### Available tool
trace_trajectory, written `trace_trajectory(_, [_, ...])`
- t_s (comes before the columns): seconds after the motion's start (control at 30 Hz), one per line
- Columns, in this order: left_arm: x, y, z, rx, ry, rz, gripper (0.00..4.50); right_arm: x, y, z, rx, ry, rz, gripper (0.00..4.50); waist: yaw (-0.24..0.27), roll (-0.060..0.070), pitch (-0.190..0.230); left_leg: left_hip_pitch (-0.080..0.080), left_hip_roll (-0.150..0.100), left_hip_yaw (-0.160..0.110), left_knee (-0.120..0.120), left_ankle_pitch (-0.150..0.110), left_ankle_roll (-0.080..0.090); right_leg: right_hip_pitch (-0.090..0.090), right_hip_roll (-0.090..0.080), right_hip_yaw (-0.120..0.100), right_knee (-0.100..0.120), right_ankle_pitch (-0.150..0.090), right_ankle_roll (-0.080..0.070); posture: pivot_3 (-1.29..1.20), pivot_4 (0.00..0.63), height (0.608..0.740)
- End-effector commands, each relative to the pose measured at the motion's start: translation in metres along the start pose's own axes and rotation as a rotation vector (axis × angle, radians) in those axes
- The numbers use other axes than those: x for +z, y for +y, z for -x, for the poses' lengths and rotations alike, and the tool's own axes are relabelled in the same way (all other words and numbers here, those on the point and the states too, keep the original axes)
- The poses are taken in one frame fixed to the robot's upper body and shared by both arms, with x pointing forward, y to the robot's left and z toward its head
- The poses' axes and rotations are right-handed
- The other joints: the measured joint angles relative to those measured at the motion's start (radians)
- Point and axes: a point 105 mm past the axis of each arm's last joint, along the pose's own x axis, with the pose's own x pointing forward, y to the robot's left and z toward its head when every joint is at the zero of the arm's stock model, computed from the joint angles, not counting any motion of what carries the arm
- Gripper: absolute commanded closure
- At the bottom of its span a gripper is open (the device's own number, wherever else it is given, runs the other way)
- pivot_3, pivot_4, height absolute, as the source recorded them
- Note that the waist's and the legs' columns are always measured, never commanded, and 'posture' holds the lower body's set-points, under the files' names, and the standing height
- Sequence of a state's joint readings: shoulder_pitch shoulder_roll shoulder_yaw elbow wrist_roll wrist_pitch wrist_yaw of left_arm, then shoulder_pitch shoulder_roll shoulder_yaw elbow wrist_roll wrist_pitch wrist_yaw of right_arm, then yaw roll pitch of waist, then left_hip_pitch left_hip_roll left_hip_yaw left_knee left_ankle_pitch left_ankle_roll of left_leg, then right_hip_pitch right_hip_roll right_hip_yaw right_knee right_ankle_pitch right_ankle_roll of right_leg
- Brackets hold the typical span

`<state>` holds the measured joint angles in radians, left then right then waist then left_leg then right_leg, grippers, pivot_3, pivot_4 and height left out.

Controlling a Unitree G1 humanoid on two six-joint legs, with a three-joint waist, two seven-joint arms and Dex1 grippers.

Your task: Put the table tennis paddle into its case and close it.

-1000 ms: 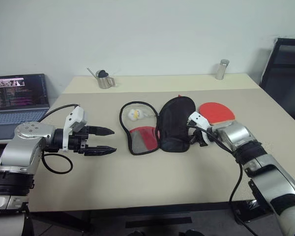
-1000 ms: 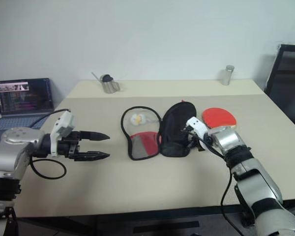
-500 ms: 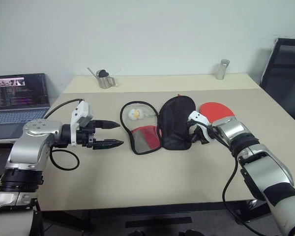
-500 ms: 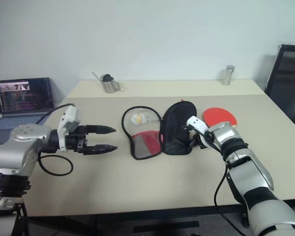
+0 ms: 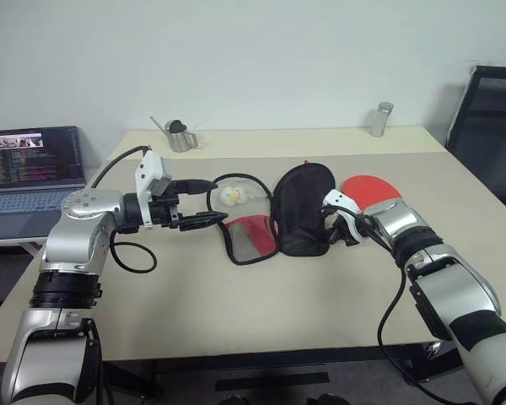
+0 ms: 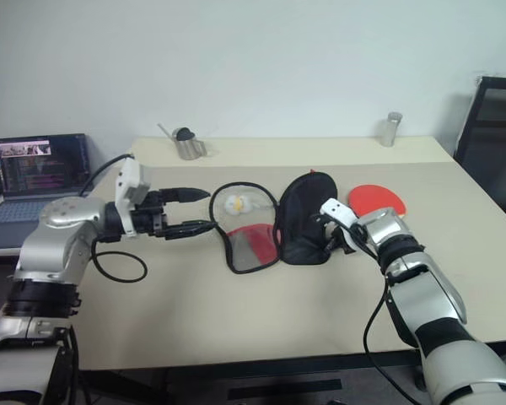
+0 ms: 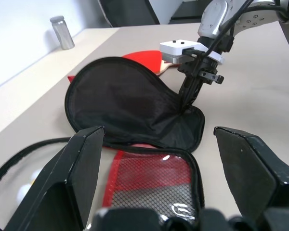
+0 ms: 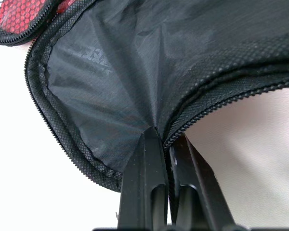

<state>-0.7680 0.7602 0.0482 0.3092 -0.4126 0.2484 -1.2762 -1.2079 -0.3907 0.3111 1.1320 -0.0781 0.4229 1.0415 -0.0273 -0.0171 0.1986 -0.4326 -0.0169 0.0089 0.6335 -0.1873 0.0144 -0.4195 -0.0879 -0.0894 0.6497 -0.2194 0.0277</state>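
Up close from the right wrist, the right tool (image 8: 160,144) has its two black fingers pinched together on a fold of black fabric at the zipper edge of the case (image 8: 149,67), the cloth bunching into creases right at the tips. The head views can't give that detail; from there the tool (image 5: 331,228) just meets the narrow end of the black flap. What they give instead is the whole layout on the counter (image 5: 261,312).

The case (image 5: 274,215) lies unzipped and spread open, two halves side by side: the black flap on the robot's right, the half with red mesh and a clear panel on its left. A small white and yellow object (image 5: 229,197) sits in that clear-panelled half; what it is, hard to say. One table tennis paddle (image 5: 373,191), red face up, lies flat on the counter just beyond the right tool, outside the case and partly hidden behind the arm.

The left tool (image 5: 201,202) hovers above the counter with its fingers spread wide apart, gripping nothing, tips at the rim of the clear-panelled half. Its wrist camera looks between those fingers (image 7: 82,163) across the open case to the right tool (image 7: 189,103) biting the black flap, the paddle's red edge (image 7: 144,56) behind.

Count: one case, one paddle, one small metal jug (image 5: 180,135), one metal canister (image 5: 380,118) at the far edge, one laptop (image 5: 34,169) off to the left.
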Motion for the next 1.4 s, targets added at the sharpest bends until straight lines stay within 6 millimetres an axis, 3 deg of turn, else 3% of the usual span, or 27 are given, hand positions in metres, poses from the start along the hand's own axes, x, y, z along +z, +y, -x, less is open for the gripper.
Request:
trace_trajectory(0.03, [0.016,0.006,0.001,0.025,-0.035,-0.064,0.52,0.018,-0.011,0.012,-0.057,-0.056,0.017,3.55,0.000,0.000,0.000,0.000,0.000,0.000,0.000,0.000,0.000,0.000,0.000,0.000,0.000,0.000,0.000,0.00,0.150,0.740])
trace_trajectory(0.37, [0.018,0.007,-0.005,0.042,-0.062,-0.069,0.52,0.041,-0.029,0.032,-0.171,-0.164,-0.006,0.02,-0.001,0.000,0.000,0.000,0.000,0.000,0.000,0.000,0.000,0.000,0.000,0.000,0.000,0.000,-0.001,0.00,0.150,0.740])
trace_trajectory(0.57, [0.020,0.009,-0.006,0.052,-0.078,-0.062,0.52,0.044,-0.044,0.054,-0.231,-0.195,0.065,0.02,-0.001,0.000,0.000,0.000,0.000,0.001,0.000,0.000,0.000,0.000,0.000,0.001,0.000,0.000,-0.001,0.00,0.150,0.740])
trace_trajectory(0.9, [0.031,0.020,-0.017,0.121,-0.148,-0.101,0.52,0.051,-0.053,0.091,-0.288,-0.419,-0.009,0.02,0.000,0.000,0.000,0.000,0.000,0.001,0.000,0.000,0.000,0.000,0.000,0.000,0.000,0.001,-0.001,0.00,0.150,0.740])
trace_trajectory(1.17, [0.035,0.018,-0.026,0.095,-0.185,-0.099,0.52,0.010,-0.049,0.115,-0.405,-0.474,-0.146,0.02,0.008,0.000,0.000,0.000,0.000,0.001,0.001,0.000,0.000,0.000,-0.001,0.000,0.000,0.001,0.000,0.00,0.150,0.740])
trace_trajectory(1.4, [0.038,0.023,-0.037,0.083,-0.198,-0.118,0.52,-0.024,-0.070,0.114,-0.529,-0.394,-0.234,0.02,0.006,0.000,0.000,0.000,0.001,0.002,0.004,0.000,0.000,0.001,0.000,0.001,0.000,0.000,0.002,0.00,0.150,0.740])
